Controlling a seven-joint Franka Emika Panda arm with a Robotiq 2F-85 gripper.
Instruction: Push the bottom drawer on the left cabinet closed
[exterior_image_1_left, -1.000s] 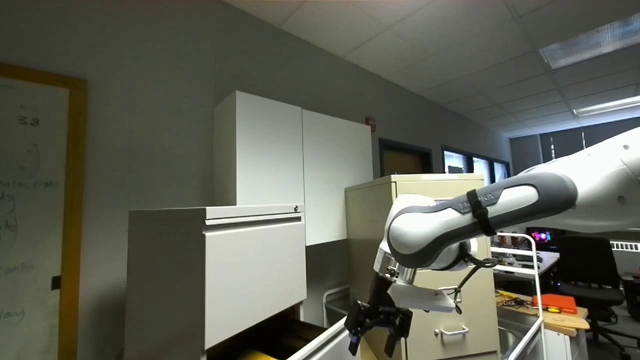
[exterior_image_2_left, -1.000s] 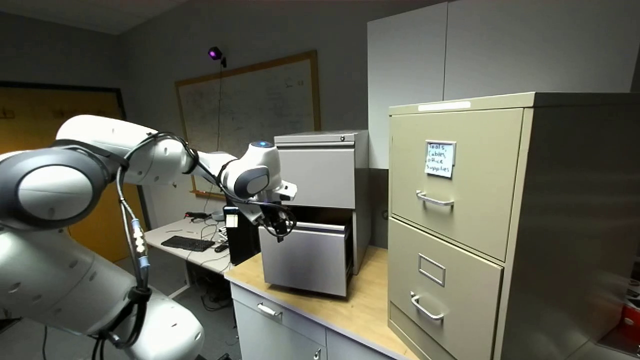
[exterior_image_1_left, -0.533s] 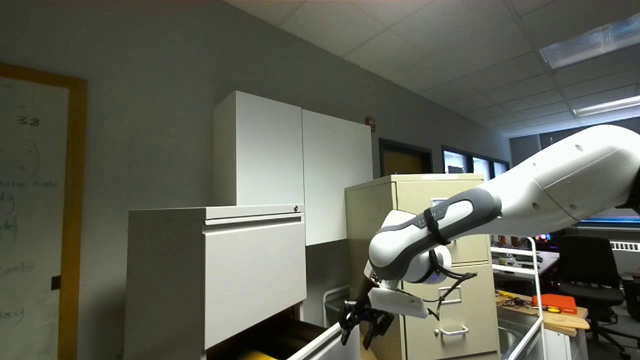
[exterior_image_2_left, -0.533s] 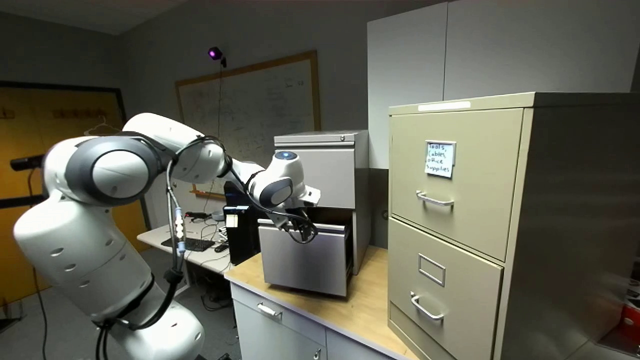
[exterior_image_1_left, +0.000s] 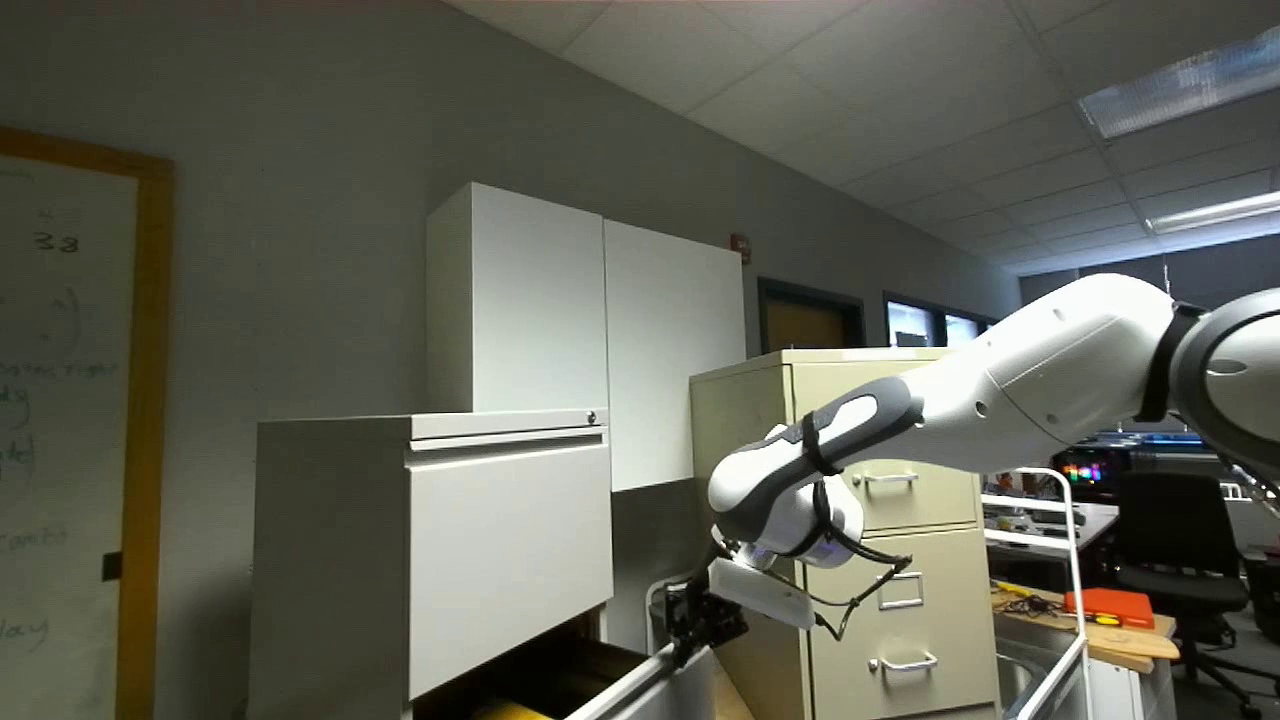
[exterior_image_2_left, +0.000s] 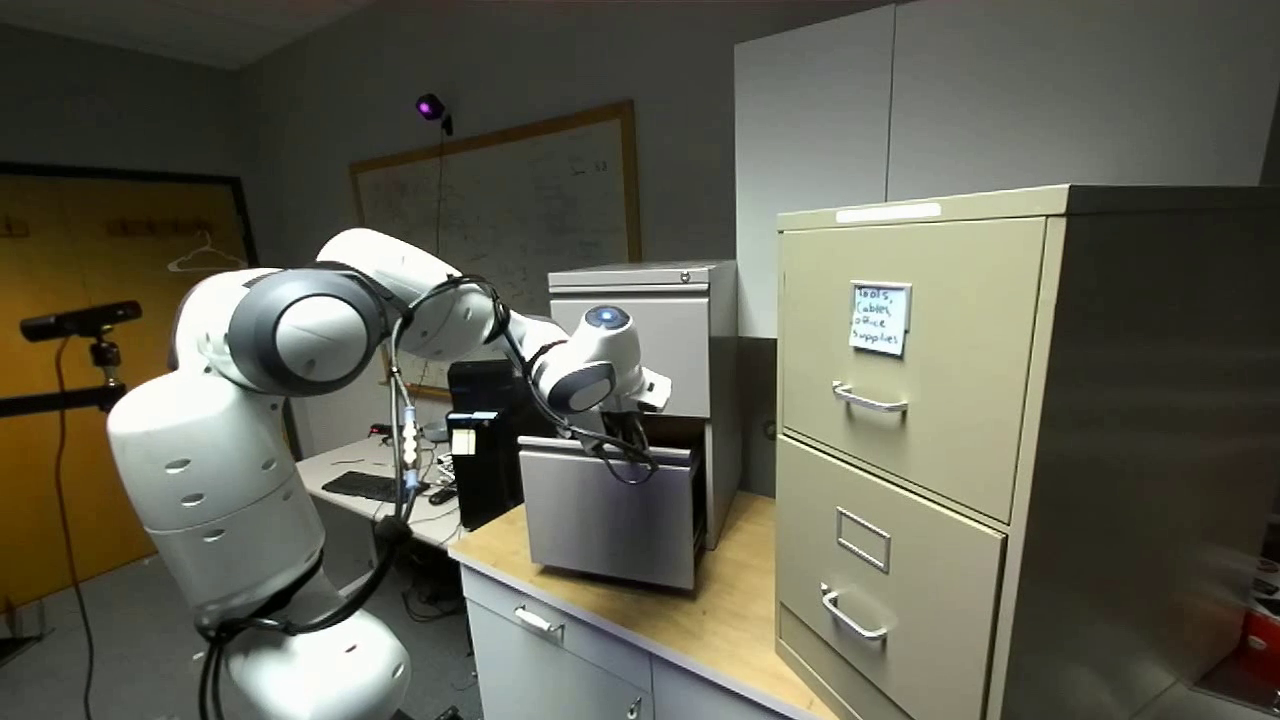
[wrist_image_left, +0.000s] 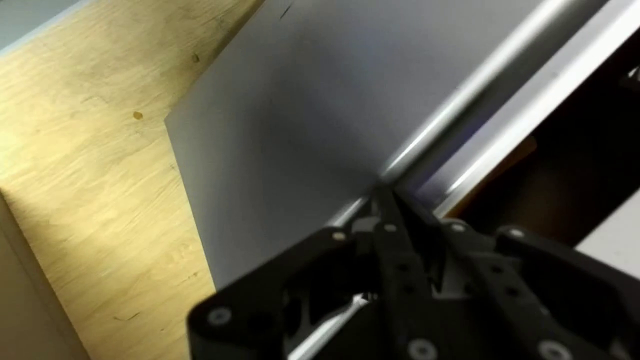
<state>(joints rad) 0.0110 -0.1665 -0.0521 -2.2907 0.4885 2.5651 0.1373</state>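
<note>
The bottom drawer (exterior_image_2_left: 605, 530) of the left cabinet (exterior_image_2_left: 725, 400) stands pulled out, its flat front reaching out over the wooden counter. Its dark interior shows behind the top edge in an exterior view. In the wrist view my gripper (wrist_image_left: 389, 189) has its fingertips together at the top lip of the drawer's front panel (wrist_image_left: 300, 115), and nothing shows between them. They appear to touch the lip, though blur hides the exact contact. In an exterior view the gripper (exterior_image_1_left: 684, 662) slants down onto the drawer's upper edge, near its right end.
A beige filing cabinet (exterior_image_2_left: 905, 370) stands right of the drawer on the same wooden counter (exterior_image_2_left: 740, 620). Above the open drawer is a large upper drawer front (exterior_image_1_left: 510, 560). A black computer case (exterior_image_2_left: 485, 460) and a desk (exterior_image_2_left: 340, 465) are on the other side.
The arm has reached toward the drawer, and the gripper has come down to its top edge. Its jaws have gone from open to shut. The drawer front has shifted very slightly inward.
</note>
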